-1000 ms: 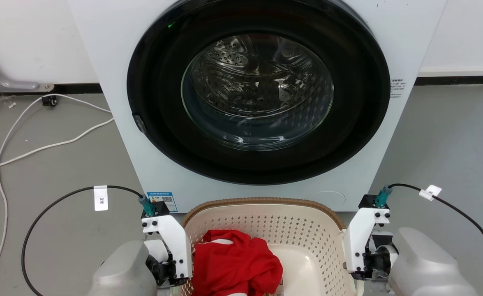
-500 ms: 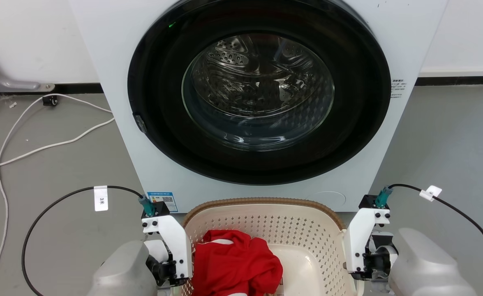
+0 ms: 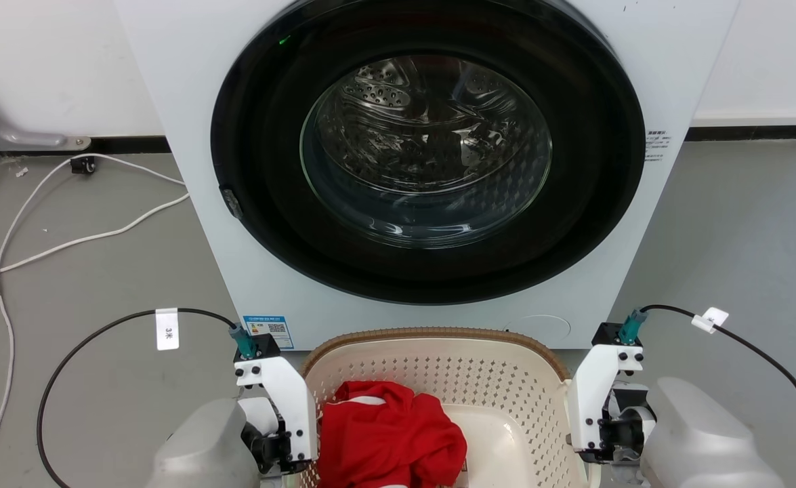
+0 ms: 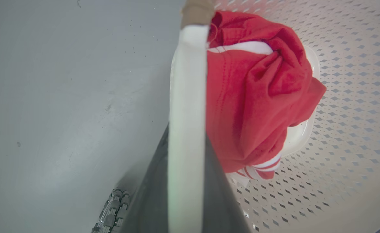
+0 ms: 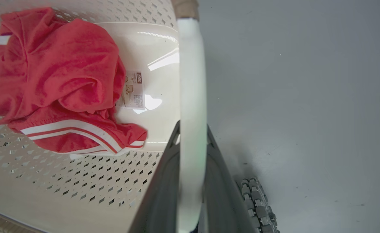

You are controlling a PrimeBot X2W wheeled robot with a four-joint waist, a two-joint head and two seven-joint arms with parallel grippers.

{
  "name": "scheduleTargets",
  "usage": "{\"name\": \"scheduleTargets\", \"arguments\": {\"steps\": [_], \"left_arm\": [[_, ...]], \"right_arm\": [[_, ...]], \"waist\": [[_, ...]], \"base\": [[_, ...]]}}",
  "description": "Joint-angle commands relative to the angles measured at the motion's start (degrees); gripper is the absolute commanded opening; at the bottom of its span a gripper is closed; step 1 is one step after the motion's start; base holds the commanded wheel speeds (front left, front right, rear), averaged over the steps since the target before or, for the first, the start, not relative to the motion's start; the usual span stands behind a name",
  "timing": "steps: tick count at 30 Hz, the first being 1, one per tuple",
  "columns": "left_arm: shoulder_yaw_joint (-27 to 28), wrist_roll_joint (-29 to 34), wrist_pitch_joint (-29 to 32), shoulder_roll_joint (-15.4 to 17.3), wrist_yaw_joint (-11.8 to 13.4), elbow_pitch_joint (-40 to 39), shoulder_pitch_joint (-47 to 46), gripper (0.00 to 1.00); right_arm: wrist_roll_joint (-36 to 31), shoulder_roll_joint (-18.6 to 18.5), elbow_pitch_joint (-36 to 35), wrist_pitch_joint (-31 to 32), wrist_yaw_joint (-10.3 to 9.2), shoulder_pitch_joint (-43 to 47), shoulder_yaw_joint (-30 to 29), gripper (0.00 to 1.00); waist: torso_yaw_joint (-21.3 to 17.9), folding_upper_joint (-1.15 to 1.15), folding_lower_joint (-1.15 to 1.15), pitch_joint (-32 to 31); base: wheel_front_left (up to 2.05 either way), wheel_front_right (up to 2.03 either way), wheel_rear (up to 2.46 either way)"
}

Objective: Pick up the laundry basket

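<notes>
The cream perforated laundry basket (image 3: 438,333) with its brown rim stands at the bottom centre of the head view, right before the washing machine. A red garment (image 3: 387,434) lies inside it. My left gripper (image 4: 186,136) is shut on the basket's white left handle (image 4: 190,81), dark fingers either side of it. My right gripper (image 5: 192,129) is shut on the white right handle (image 5: 192,64) the same way. In the head view the left gripper (image 3: 282,434) and right gripper (image 3: 597,427) flank the basket, fingertips hidden.
A white front-loading washing machine (image 3: 194,102) with a closed dark round door (image 3: 428,149) stands just behind the basket. White cables (image 3: 66,237) trail over the grey floor at the left. Black cables (image 3: 99,325) loop from both wrists.
The basket and both grippers sit a few pixels lower in the head view, and the washing machine has shifted slightly, so the camera has moved a little. Both grips are unchanged.
</notes>
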Motion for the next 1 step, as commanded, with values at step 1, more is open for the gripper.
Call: {"name": "scheduleTargets", "arguments": {"steps": [1], "left_arm": [[0.0, -0.5, -0.3, -0.6, -0.1, -0.4, 0.5, 0.00]], "right_arm": [[-0.1, 0.9, -0.2, 0.1, 0.18, 0.4, -0.2, 0.00]], "waist": [[0.0, 0.00, 0.00, 0.0]], "base": [[0.00, 0.00, 0.00]]}}
